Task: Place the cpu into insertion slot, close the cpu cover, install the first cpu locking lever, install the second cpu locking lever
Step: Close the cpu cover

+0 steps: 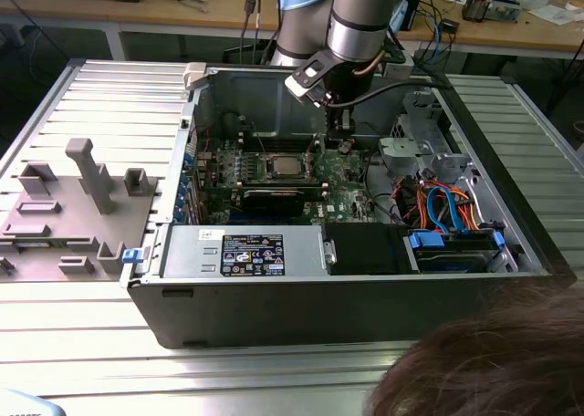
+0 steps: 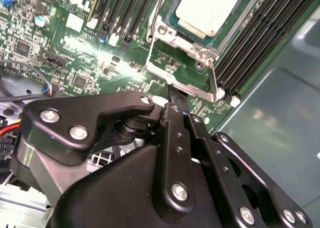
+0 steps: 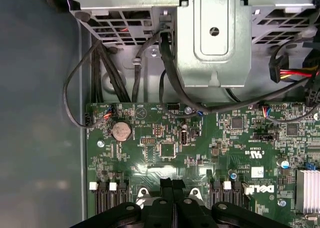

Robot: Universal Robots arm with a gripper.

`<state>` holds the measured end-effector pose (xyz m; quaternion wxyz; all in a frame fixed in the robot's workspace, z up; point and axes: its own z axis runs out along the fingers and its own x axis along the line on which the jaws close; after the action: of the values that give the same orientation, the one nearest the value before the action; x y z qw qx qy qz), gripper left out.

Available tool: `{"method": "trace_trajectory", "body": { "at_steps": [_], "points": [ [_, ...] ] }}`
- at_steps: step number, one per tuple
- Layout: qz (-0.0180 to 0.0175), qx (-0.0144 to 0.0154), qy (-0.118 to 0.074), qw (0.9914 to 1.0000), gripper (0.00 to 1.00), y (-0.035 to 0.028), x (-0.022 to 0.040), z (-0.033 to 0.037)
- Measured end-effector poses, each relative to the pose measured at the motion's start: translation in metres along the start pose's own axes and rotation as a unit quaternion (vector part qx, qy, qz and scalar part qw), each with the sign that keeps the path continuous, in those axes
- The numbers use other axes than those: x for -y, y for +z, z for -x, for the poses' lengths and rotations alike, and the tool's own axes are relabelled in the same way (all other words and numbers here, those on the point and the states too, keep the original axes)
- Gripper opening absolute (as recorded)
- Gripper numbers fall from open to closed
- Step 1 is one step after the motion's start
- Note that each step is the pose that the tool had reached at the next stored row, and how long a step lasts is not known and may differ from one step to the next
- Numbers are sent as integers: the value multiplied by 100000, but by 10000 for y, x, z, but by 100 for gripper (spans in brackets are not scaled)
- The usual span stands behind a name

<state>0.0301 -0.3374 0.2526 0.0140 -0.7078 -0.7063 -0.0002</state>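
The cpu [image 1: 285,167] [image 2: 207,10] lies flat in its socket on the green motherboard, its silvery-tan top showing. The cpu cover [image 2: 170,35], a silvery frame, sits around it and looks laid down. A thin metal locking lever [image 2: 214,78] runs along the socket's side to a bent end close to my fingertips. My gripper [image 1: 342,140] [image 2: 177,103] [image 3: 173,184] is shut, its fingers pressed together with nothing seen between them. It hangs low over the board just off the socket's edge, on the exterior view's right of the cpu.
Black memory slots [image 2: 260,43] flank the socket. A black card [image 1: 269,197] lies in front of it. A metal drive cage [image 3: 212,38] with cables and a coin battery [image 3: 121,131] lie beyond. A grey fixture [image 1: 73,206] sits left of the case; a person's hair [image 1: 484,370] shows bottom right.
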Motion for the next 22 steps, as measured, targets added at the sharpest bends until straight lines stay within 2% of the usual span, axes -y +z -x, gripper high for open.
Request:
{"method": "trace_trajectory", "body": {
  "at_steps": [7,18,22],
  "points": [
    [2,-4,5,100000,11,10,130,1],
    [-2,0,2,100000,11,24,243,1],
    [-2,1,2,100000,11,26,258,1]
  ]
}}
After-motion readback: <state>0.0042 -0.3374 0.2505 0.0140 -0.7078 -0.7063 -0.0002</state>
